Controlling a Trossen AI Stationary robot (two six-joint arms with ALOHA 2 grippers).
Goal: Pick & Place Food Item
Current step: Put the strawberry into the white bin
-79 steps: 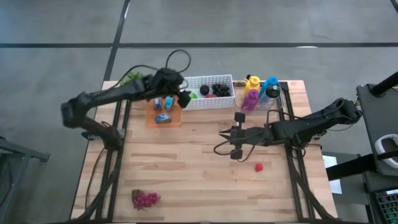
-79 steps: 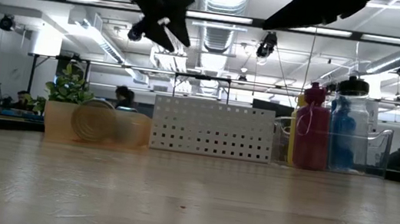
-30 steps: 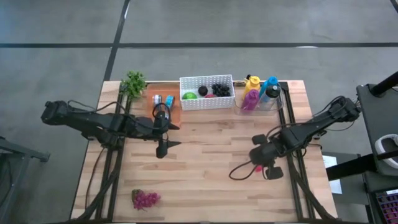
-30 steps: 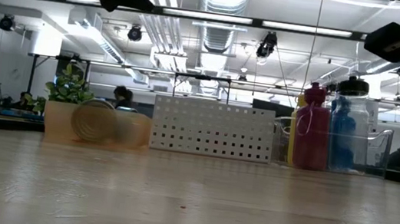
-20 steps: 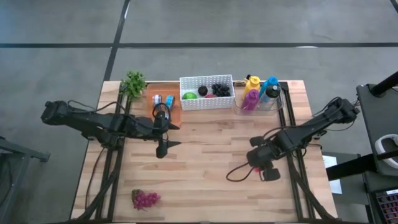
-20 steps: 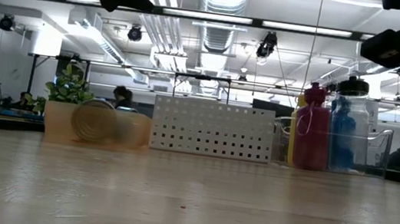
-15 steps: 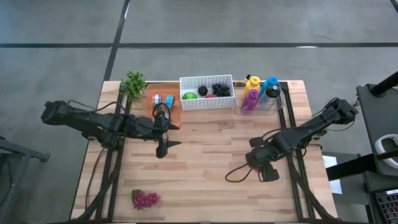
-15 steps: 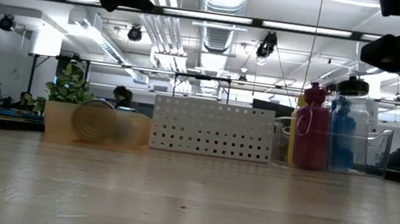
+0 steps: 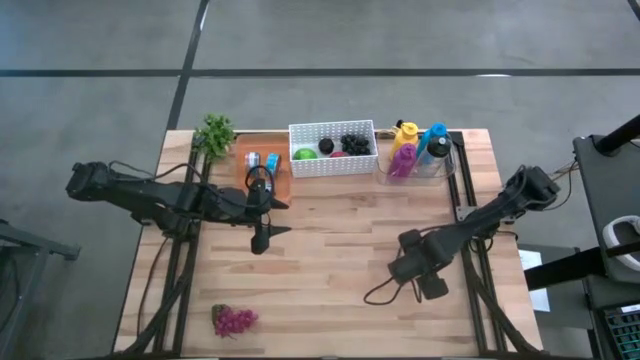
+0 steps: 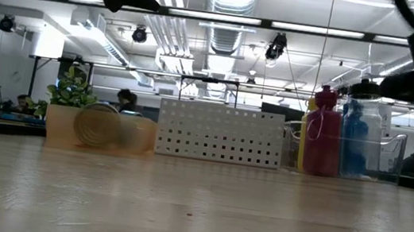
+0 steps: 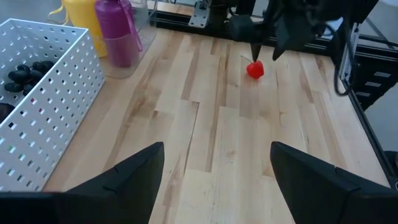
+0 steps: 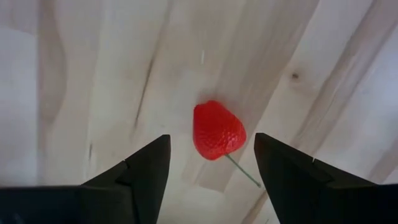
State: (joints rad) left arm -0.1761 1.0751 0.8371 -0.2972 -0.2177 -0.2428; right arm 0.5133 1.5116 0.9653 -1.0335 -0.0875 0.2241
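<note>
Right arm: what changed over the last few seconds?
The right gripper came down from mid-table to over the red strawberry on the wooden table, and its fingers spread to either side of it; not gripped yet. The left gripper left the orange tray and waits open mid-table. The white perforated basket, bottles and purple grapes stayed put.

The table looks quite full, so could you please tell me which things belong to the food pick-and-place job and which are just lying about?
In the job:
- strawberry
- right gripper, open above the strawberry
- white basket holding other food, its likely destination

Lying about:
- bottles
- cans on the orange tray
- potted plant
- purple grapes
- left gripper, waiting open
</note>
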